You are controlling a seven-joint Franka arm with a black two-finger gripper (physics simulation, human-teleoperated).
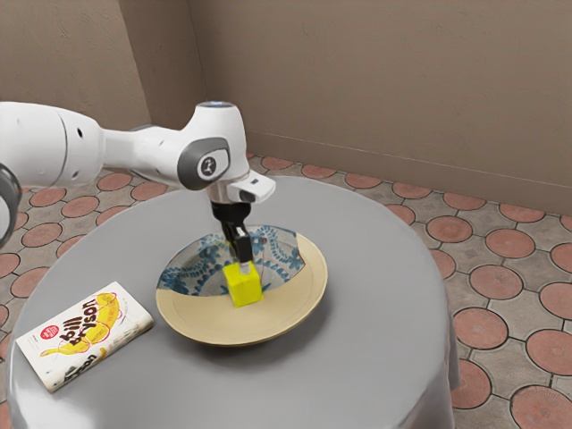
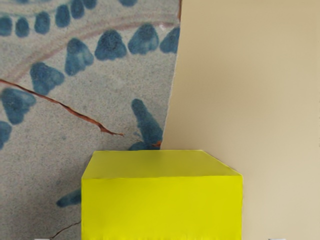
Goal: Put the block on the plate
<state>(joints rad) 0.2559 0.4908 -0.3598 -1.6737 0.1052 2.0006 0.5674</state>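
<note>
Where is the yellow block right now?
In the exterior view, the yellow block is just below the gripper, around the plate's middle, where blue pattern meets plain tan; whether it touches the plate, I cannot tell.

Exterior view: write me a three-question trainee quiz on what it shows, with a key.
1. Multiple choice: what colour is the block? a) red b) yellow c) green
2. Fill in: the book lies on the table, toward the exterior view's ____ from the plate.
3. True or false: the whole plate is plain, with no pattern anywhere.

Key: 1 b; 2 left; 3 false, part of it has a blue pattern.
</note>
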